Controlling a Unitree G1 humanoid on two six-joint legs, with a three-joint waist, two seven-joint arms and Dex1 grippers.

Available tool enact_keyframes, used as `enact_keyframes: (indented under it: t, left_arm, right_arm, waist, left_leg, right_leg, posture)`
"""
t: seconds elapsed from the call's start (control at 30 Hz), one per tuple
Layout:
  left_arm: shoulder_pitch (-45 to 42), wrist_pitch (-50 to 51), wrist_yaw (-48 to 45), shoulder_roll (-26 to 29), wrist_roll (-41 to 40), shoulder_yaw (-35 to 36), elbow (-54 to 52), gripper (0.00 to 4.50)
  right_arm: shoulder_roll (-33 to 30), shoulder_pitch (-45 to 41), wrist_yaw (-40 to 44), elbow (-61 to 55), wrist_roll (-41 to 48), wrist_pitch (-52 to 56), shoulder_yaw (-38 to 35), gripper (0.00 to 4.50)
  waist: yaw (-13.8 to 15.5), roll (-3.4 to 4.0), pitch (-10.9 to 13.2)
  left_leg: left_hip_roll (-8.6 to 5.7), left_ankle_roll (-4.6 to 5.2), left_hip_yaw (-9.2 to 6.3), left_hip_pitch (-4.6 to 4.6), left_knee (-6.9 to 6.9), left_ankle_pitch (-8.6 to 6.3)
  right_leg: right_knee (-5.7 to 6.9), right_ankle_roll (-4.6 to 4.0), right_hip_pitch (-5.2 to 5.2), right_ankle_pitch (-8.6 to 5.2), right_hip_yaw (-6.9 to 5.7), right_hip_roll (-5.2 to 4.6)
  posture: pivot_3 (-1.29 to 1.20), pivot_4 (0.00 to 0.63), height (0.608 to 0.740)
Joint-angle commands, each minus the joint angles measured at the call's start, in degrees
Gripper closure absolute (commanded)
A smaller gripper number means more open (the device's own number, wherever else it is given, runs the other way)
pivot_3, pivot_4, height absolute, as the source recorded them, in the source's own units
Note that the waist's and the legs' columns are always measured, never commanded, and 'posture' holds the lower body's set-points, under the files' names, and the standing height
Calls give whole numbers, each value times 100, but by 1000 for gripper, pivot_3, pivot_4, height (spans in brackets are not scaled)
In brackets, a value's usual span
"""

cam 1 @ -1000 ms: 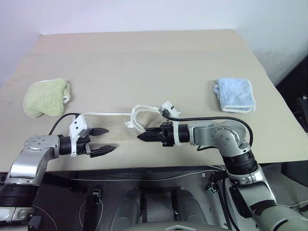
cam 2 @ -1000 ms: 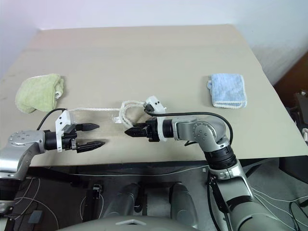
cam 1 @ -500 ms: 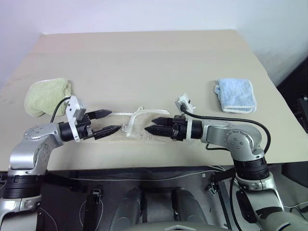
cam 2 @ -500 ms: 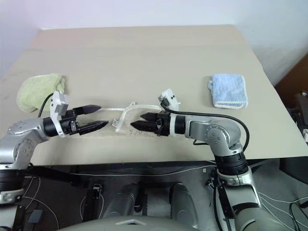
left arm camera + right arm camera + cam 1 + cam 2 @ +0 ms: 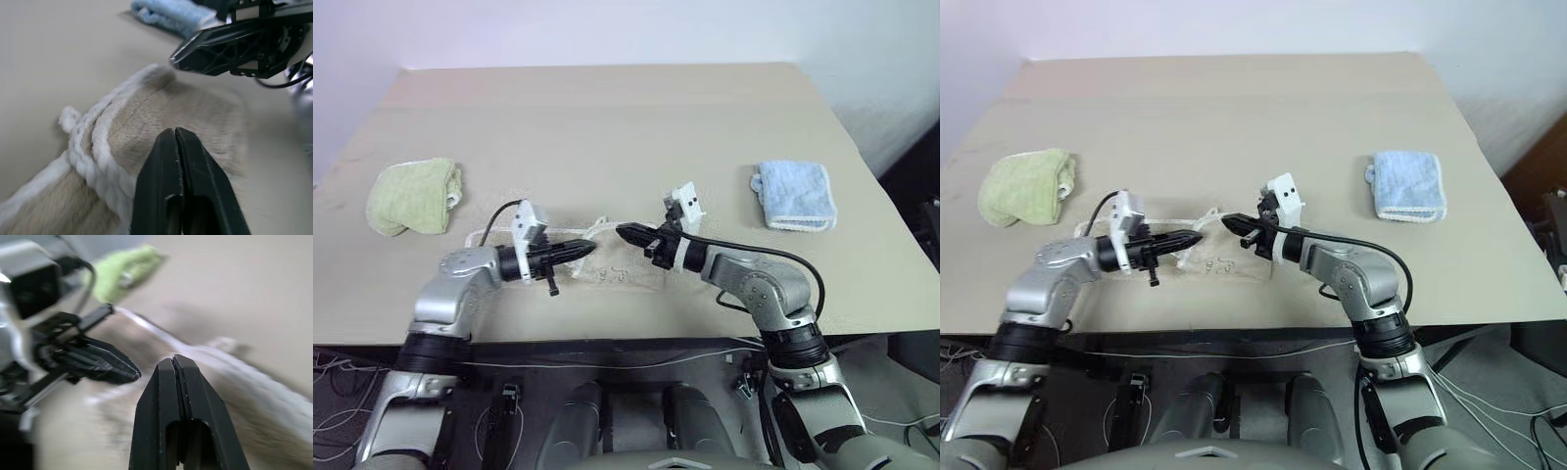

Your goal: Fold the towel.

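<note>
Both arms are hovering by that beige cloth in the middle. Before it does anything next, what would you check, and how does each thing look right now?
1. Left gripper shut: ok, the fingers are pressed together.
2. Right gripper shut: ok, its fingers meet too.
3. Either gripper actually holding the beige terry towel with the white corded hem: cannot tell; no cloth shows between the fingers in the wrist views.
4. Towel flat: not quite, it lies mostly spread out, with the hem rucked up, on the tan table.
5. Grippers apart: ok, a small gap between the tips.
6. Green towel and light blue towel out of the way: ok, both lie far off to the sides.
</note>
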Motion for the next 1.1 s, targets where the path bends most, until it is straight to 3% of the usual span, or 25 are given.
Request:
enact_keyframes:
  t: [0.03, 0.17, 0.4, 0.57, 0.67, 0.83, 1.03, 1.1]
  left_arm:
    - [-187, -340, 206, -227, 314, -141, 172, 4478]
    - [-108, -319, 146, -264, 446, -276, 109, 4478]
    - [361, -507, 18, 140, 866, -471, 105, 4478]
    - [511, -603, 247, 187, 915, -361, 129, 4478]
    - [570, -435, 269, 147, 695, -235, -51, 4500]
    - [609, 61, 315, 167, -14, 323, -478, 4500]
    - [865, 1241, 310, 605, -1108, 1200, -1446, 2511]
    - [979, 1717, 326, 837, -1539, 1533, -1746, 1803]
  right_arm:
    - [94, -46, 9, 187, -384, -423, 139, 4500]
    - [316, -126, -127, 567, -733, -809, 159, 4500]
    - [643, 181, -266, 1375, -1552, -1508, 589, 4500]
    - [626, 462, 11, 1507, -1795, -1761, 774, 4500]
    - [528, 459, 224, 1570, -1906, -1872, 788, 3940]
    - [496, 158, 677, 1285, -1477, -1682, 358, 2291]
    - [117, 12, 1449, 78, -689, -932, 119, 194]
    - [-94, -9, 1653, -262, -539, -720, 141, 0]
  waist:
    - [-22, 0, 0]
    - [-49, 0, 0]
    - [-56, 1, -3]
    - [-59, 0, -20]
    - [-69, 2, -26]
    - [-65, 2, -25]
    - [-43, 4, -20]
    - [-50, 4, -20]
  left_leg:
    - [0, 0, 0, -1, -2, 0]
    - [10, -1, 0, 0, -5, 1]
    - [12, -2, -1, 12, -4, 1]
    - [17, -5, 1, 96, -26, -1]
    - [21, -6, -1, 110, -31, -2]
    - [25, -5, -1, 109, -31, -2]
    - [28, -5, -2, 83, -29, -2]
    - [27, -5, -1, 56, -28, -1]
  right_leg:
    - [0, 1, -2, 0, 1, 0]
    - [10, 2, -9, 1, 2, 11]
    - [12, 2, 2, 1, 4, 16]
    - [0, -1, 55, -3, 7, 15]
    - [-3, -16, 87, -13, 7, 16]
    - [-2, -7, 85, -7, 7, 19]
    - [-3, -2, 62, -4, 7, 11]
    - [-2, 0, 35, -3, 7, 7]
  posture:
    - [0, 150, 740]
    - [0, 150, 740]
    - [0, 150, 740]
    - [0, 150, 740]
    - [0, 150, 740]
    - [0, 150, 740]
    - [0, 150, 740]
    - [0, 150, 740]
